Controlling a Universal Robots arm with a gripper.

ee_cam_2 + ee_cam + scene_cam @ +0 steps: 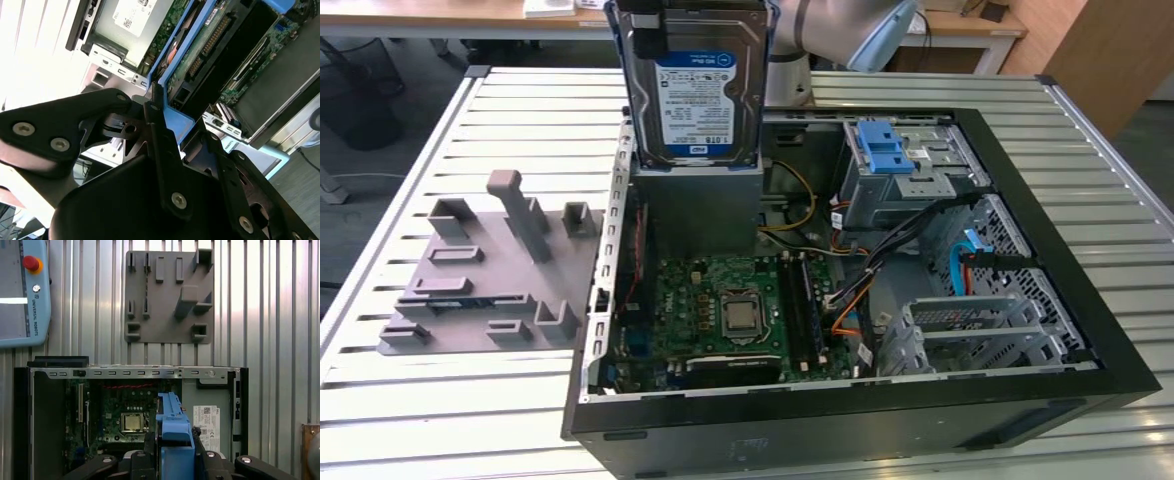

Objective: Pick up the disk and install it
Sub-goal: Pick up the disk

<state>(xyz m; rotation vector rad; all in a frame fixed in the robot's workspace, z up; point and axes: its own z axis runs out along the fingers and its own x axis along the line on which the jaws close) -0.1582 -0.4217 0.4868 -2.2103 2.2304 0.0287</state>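
Blue-framed disk [694,90] is clamped in the gripper [175,446] above the open computer case [854,425]: picked up, not yet installed.

The computer case [854,425] lies on the tabletop [494,410], with the fixture plate [467,290] beside it at the exterior view's left. The disk [696,95] hangs upright over the power-supply box [698,210].

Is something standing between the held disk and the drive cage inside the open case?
Nothing visible does. The gripper holds the disk raised above the case, apart from the drive cage toward the exterior view's right. Black cables lie next to the cage and seem not to cross the way.
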